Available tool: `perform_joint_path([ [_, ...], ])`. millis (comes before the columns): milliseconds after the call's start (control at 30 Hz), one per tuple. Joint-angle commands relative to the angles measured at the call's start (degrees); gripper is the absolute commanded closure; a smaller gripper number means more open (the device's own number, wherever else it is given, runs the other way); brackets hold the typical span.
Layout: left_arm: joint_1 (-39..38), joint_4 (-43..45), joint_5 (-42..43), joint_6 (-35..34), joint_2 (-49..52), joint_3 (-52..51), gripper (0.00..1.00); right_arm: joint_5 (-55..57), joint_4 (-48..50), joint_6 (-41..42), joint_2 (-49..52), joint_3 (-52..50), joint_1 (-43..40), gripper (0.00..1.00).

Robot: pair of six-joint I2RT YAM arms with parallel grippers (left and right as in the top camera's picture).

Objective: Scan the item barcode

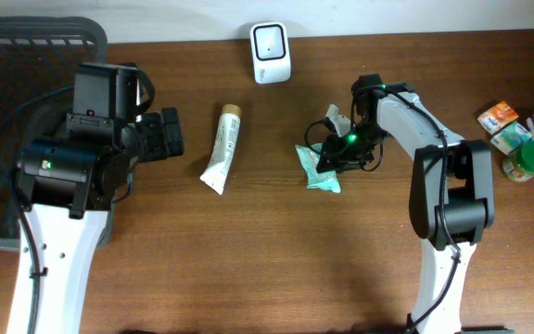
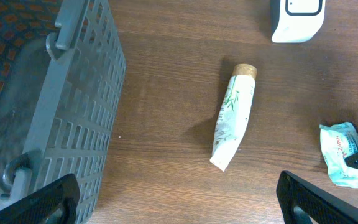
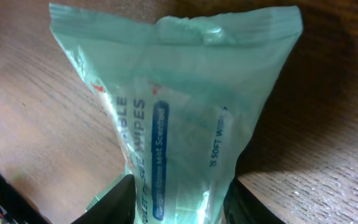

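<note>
One view, right wrist, shows right gripper (image 3: 178,198) pinching the wipes pack (image 3: 179,106); left gripper (image 2: 182,200) gapes.

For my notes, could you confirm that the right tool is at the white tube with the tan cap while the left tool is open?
Not quite: the right wrist view shows the right tool at the pale green plastic wipes packet, not the white tan-capped tube. The left tool is open.

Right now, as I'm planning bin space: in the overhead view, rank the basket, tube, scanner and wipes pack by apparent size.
1. basket
2. tube
3. scanner and wipes pack: look alike, pack partly covered, so unranked.
</note>
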Motion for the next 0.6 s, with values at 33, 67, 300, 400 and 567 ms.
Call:
perform_joint_path([
  [33,0.2,-0.09,-0.79,0.87,-0.02,0.04,0.01,0.87,1.55,5.29,0.2,-0.24,0.15,0.49],
  [67,0.2,-0.09,-0.79,0.87,-0.02,0.04,0.01,1.05,2.1,7.08,0.2,-0.28,0.15,0.49],
  [300,0.2,-0.09,-0.79,0.87,-0.02,0.04,0.01,0.63,5.79,9.49,0.2,-4.26,0.9,0.53],
  [400,0.2,-0.09,-0.79,0.87,-0.02,0.04,0.01,0.33,8.28,9.57,0.2,-6.36,2.19,0.65],
  [567,0.2,-0.09,-0.79,0.87,-0.02,0.04,0.01,0.31,11.04,15.76,0.15,-4.37,4.31,0.9],
])
